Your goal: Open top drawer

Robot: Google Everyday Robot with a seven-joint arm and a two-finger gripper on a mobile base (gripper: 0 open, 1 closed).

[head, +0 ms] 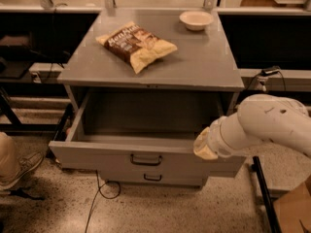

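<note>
The top drawer (102, 155) of the grey metal cabinet is pulled out towards me, its inside bare and dark. Its flat front has a small black pull handle (146, 159) in the middle. A narrower drawer (153, 177) below it is shut. My white arm reaches in from the right, and its gripper (206, 145) sits at the right end of the drawer's front edge, right of the handle.
On the cabinet top (204, 64) lie a chip bag (136, 44) and a white bowl (196, 19). A person's shoe (17, 169) is at the left on the floor. Cables (104, 191) run under the cabinet. A black bar (263, 193) stands at the right.
</note>
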